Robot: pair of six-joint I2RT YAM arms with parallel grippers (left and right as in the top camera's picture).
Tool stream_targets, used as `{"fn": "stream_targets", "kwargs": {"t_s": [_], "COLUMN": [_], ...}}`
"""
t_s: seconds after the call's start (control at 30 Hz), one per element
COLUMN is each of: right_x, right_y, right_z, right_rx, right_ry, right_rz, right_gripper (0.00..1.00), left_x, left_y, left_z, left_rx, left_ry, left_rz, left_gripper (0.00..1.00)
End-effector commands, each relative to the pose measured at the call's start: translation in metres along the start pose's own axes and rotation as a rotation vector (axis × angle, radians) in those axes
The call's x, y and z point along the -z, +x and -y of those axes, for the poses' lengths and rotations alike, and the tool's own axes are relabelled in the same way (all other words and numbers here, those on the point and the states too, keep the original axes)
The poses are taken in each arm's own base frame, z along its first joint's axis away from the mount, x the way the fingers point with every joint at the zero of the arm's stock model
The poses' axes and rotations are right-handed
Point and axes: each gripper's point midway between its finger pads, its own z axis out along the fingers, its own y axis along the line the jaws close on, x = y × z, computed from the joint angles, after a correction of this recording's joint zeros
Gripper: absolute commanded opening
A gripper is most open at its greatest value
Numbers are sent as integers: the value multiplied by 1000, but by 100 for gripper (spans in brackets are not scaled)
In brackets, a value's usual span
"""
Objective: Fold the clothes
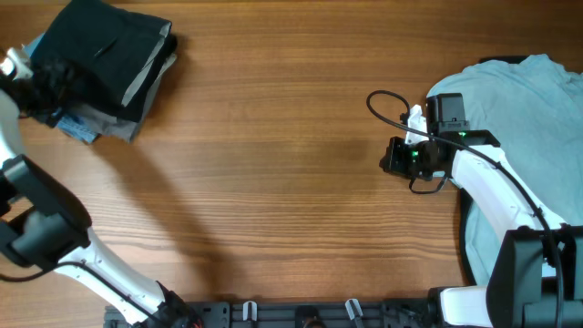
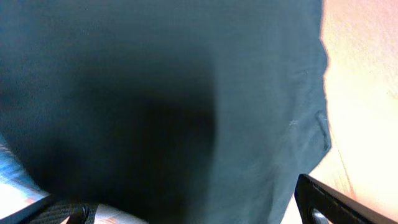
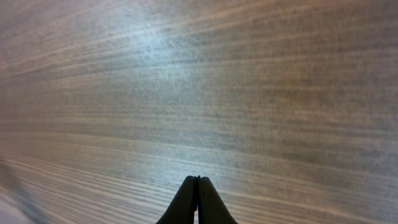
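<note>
Black garment (image 1: 96,50) is found folded far left; pale T-shirt (image 1: 537,100) is spread at right, judged limp, best pinched at a hem. Right jaws are pressed together, empty; left jaws are wide open.

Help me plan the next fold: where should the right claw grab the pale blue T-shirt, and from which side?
Probably the T-shirt's left edge near its upper corner, coming from the table's middle. That edge lies free on the wood, nearest the right claw; the rest runs under the arm or off frame. Open the shut claw first.
</note>
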Motion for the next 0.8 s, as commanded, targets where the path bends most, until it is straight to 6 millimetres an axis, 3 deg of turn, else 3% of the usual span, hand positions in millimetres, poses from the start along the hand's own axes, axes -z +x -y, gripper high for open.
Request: {"fn": "stream_targets", "kwargs": {"t_s": [0.0, 0.1, 0.13, 0.2, 0.23, 0.27, 0.3, 0.37, 0.4, 0.43, 0.47, 0.57, 0.77], "right_x": [1, 34, 58, 106, 138, 175, 196, 239, 254, 264, 270, 279, 272], "right_y": [3, -12, -21, -31, -33, -29, -23, -4, 9, 20, 30, 52, 59], "right_z": [2, -26, -37, -61, -76, -91, -97, -102, -102, -103, -103, -101, -96], "right_rx": [-11, 94, 132, 209, 256, 311, 337, 371, 381, 391, 398, 408, 393], "right_ry": [7, -73, -83, -117, -139, -161, -168, -149, -143, -146, -151, -157, -148], "right_rz": [-7, 91, 172, 324, 422, 535, 597, 744, 792, 819, 836, 862, 824], "right_gripper": [4, 4, 4, 4, 5, 13, 20, 30, 51, 83, 100, 100, 99], "left_x": [76, 130, 143, 162, 175, 186, 197, 222, 234, 243, 251, 262, 263], "left_y": [-1, 28, 44, 90, 126, 150, 175, 210, 223, 234, 247, 268, 269], "left_z": [22, 71, 95, 146, 175, 191, 202, 205, 200, 197, 193, 180, 178], "left_rx": [-140, -363, -482, -734, -862, -929, -990, -991, -960, -943, -943, -968, -968], "left_ry": [4, 30, 51, 109, 140, 141, 132, 62, 24, 23, 37, 34, 31], "left_rz": [89, 137, 147, 144, 139, 146, 152, 182, 198, 196, 178, 127, 123], "left_gripper": [100, 100, 100, 100, 100, 100, 100, 100, 100, 100, 100, 100, 100]}}
